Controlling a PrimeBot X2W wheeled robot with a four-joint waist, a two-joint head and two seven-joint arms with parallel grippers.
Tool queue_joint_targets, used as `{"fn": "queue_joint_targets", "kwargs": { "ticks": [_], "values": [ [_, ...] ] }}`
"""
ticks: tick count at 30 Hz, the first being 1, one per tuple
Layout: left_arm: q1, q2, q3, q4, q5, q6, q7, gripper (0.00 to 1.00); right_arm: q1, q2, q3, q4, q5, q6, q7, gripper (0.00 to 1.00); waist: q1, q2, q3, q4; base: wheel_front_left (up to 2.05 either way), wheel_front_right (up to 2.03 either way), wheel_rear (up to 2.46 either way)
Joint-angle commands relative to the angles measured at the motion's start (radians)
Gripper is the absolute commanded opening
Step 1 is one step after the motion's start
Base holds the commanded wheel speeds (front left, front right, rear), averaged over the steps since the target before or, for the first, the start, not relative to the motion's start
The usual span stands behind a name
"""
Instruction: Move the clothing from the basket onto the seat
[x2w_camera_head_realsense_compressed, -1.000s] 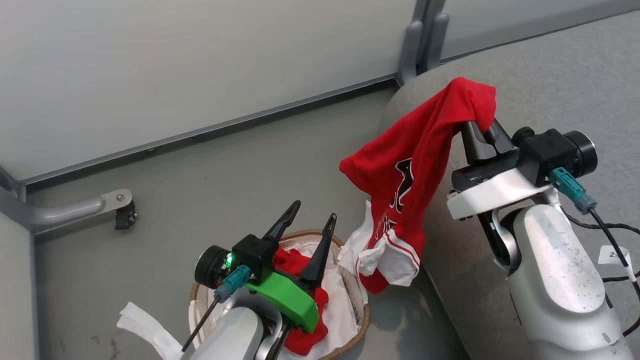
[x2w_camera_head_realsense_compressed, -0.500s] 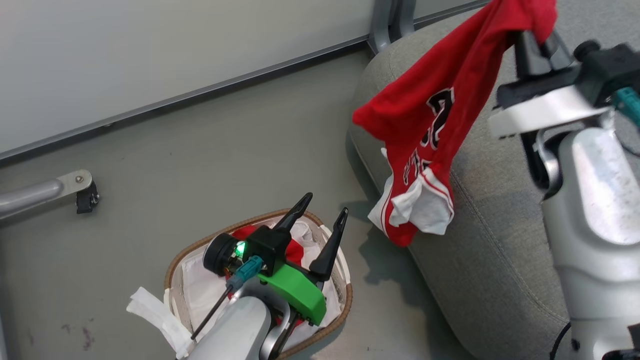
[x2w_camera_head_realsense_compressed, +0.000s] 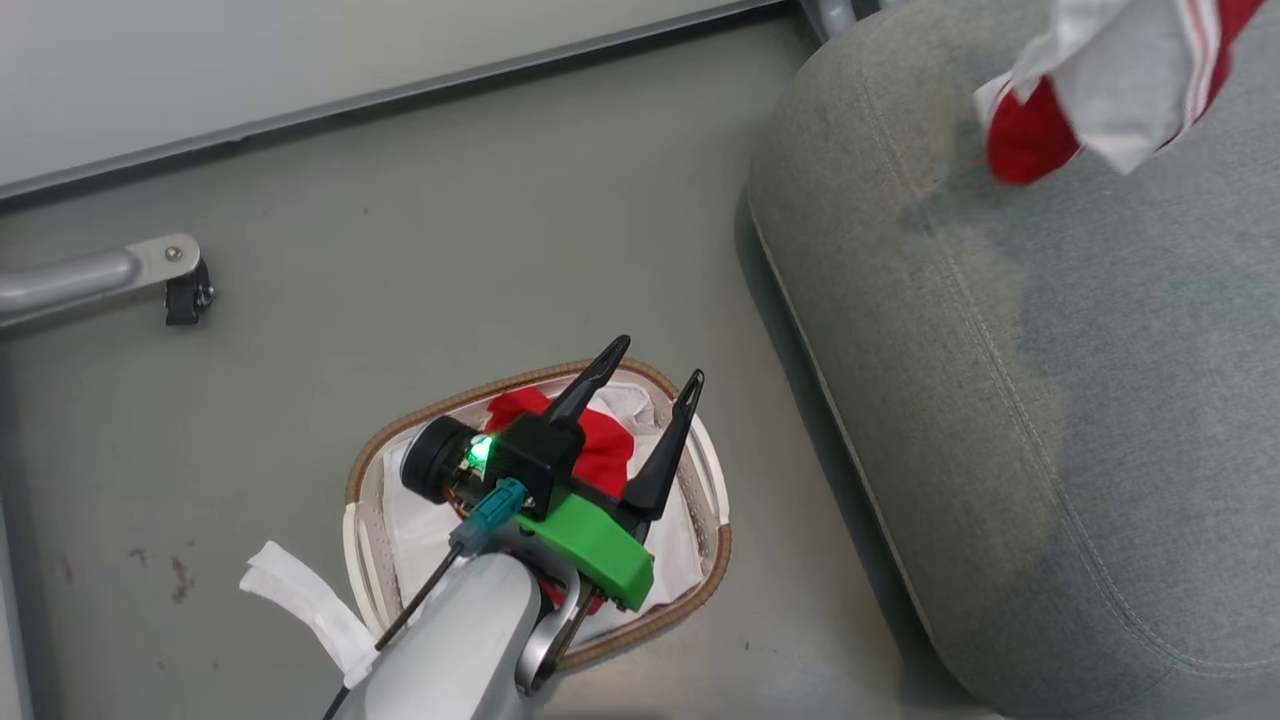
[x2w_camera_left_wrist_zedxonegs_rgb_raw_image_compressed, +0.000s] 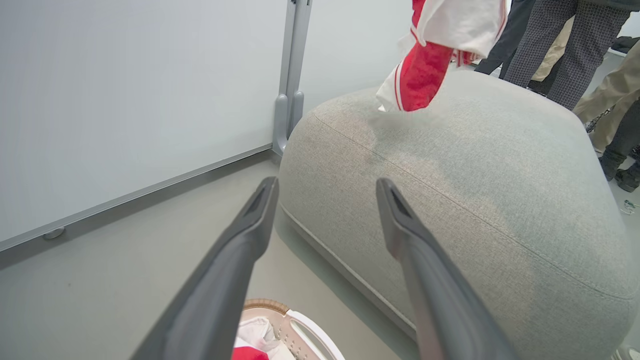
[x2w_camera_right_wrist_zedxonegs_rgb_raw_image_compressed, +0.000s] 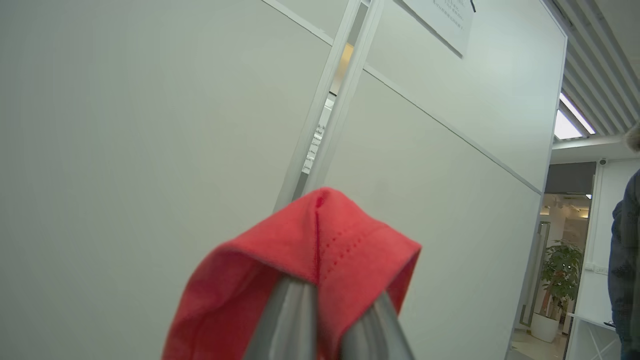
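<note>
The basket (x2w_camera_head_realsense_compressed: 372, 452) stands on the floor left of the seat (x2w_camera_head_realsense_compressed: 1050, 400), with a plain red garment (x2w_camera_head_realsense_compressed: 605, 455) lying on its white liner. My left gripper (x2w_camera_head_realsense_compressed: 660, 360) hovers open over the basket with nothing between its fingers; in the left wrist view it (x2w_camera_left_wrist_zedxonegs_rgb_raw_image_compressed: 326, 182) points toward the seat (x2w_camera_left_wrist_zedxonegs_rgb_raw_image_compressed: 475, 175). The red garment with white sleeve panels (x2w_camera_head_realsense_compressed: 1095, 85) hangs above the seat's far end, as its lower end (x2w_camera_left_wrist_zedxonegs_rgb_raw_image_compressed: 430, 65) also shows. My right gripper (x2w_camera_right_wrist_zedxonegs_rgb_raw_image_compressed: 336, 300) is shut on that garment's red fabric (x2w_camera_right_wrist_zedxonegs_rgb_raw_image_compressed: 310, 240), held high.
A metal leg with a caster (x2w_camera_head_realsense_compressed: 160, 270) reaches in from the left. A white strip (x2w_camera_head_realsense_compressed: 300, 600) hangs from my left arm's cable beside the basket. A pale partition wall (x2w_camera_left_wrist_zedxonegs_rgb_raw_image_compressed: 125, 100) runs behind. Several people's legs (x2w_camera_left_wrist_zedxonegs_rgb_raw_image_compressed: 565, 45) stand beyond the seat.
The head camera has tilted down. My right gripper has carried the red and white garment up and over the seat, its hem now clear of the seat's edge. The left gripper stays open over the basket.
</note>
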Motion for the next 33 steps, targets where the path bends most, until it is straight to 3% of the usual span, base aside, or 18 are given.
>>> {"fn": "queue_joint_targets", "kwargs": {
  "ticks": [1, 6, 9, 14, 19, 33],
  "values": [
    [-0.023, 0.012, 0.002, -0.007, 0.014, -0.003, -0.001, 1.0, -0.031, -0.023, 0.001, 0.022, -0.012, -0.001, 0.007, 0.0, 0.0, -0.0001, 0.063, 0.034, 0.0, 0.0, 0.0],
    [-0.06, 0.019, 0.0, -0.026, 0.032, -0.003, -0.001, 1.0, -0.099, -0.086, -0.004, 0.122, -0.016, -0.001, 0.009, 0.0, 0.0, -0.0001, 0.146, 0.057, 0.0, 0.0, 0.0],
    [-0.08, 0.028, -0.001, -0.026, 0.043, -0.003, -0.001, 1.0, -0.085, -0.093, -0.018, 0.184, -0.014, -0.001, -0.002, 0.0, 0.0, -0.0001, 0.196, 0.064, 0.0, 0.0, 0.0],
    [-0.113, 0.049, 0.005, -0.026, 0.061, -0.003, -0.001, 1.0, -0.015, -0.058, -0.068, 0.268, -0.002, -0.001, -0.018, 0.0, 0.0, -0.0001, 0.271, 0.065, 0.0, 0.0, 0.0],
    [-0.125, 0.059, 0.024, -0.023, 0.075, -0.003, -0.001, 1.0, 0.105, -0.023, -0.109, 0.256, 0.006, -0.001, -0.02, 0.0, 0.0, -0.0001, 0.314, 0.067, 0.0, 0.0, 0.0],
    [-0.087, 0.078, 0.048, -0.012, 0.087, -0.003, -0.001, 1.0, 0.394, 0.105, -0.212, 0.254, -0.022, -0.001, -0.02, 0.0, 0.0, -0.0001, 0.318, 0.049, 0.0, 0.0, 0.0]
  ]
}}
